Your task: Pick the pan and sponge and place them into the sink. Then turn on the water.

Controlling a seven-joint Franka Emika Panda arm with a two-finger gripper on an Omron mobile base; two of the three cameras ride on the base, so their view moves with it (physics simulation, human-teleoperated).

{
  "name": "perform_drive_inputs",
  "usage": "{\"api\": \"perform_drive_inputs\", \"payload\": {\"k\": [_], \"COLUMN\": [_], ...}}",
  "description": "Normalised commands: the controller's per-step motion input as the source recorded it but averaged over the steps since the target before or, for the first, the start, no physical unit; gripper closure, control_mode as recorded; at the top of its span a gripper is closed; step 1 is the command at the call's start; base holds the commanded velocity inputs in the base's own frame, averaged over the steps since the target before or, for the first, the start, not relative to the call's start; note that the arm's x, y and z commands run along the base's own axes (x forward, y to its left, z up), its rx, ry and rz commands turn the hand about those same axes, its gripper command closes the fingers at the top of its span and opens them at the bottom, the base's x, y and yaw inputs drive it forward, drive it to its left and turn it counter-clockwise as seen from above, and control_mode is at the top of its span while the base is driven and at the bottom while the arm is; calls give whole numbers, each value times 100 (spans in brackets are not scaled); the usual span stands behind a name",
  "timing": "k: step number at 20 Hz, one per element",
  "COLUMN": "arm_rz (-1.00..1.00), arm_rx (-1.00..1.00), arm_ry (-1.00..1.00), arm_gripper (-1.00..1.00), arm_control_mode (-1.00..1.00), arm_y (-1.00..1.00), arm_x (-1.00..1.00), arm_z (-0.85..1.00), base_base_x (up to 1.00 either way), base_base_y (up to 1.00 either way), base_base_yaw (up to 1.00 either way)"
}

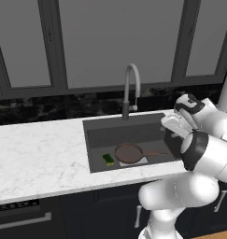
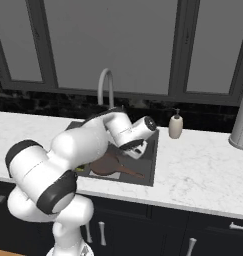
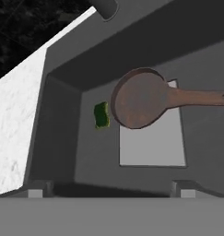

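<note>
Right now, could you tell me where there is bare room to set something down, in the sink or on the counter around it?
The widest free patch is the white counter left of the sink. The counter stretch between the soap bottle and the grey canister is also bare. The sink floor is crowded at its back by the pan and sponge; its front left corner is bare.

Pan (image 1: 129,152), sponge (image 1: 108,159) on sink (image 1: 129,125) floor, apart.

No readable text, no labels, no brands, no numbers anywhere

Soap btl (image 2: 176,126) on marble ctr (image 2: 203,170), by canister (image 2: 241,122)
</note>
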Motion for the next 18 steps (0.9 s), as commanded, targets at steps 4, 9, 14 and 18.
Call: {"api": "perform_drive_inputs", "payload": {"k": [4,9,14,18], "arm_rz": [0,-1,0,0], "arm_rx": [9,0,0,8], "arm_ry": [-4,0,-1,-14], "arm_gripper": [-100,-100,-100,-100], "arm_control_mode": [-100,-100,-100,-100], "arm_y": [12,25,0,8], "arm_x": [24,34,0,13], "arm_z": [11,2,0,0], "base_base_x": [0,0,0,0], "base_base_y": [0,0,0,0], "base_base_yaw": [0,0,0,0]}}
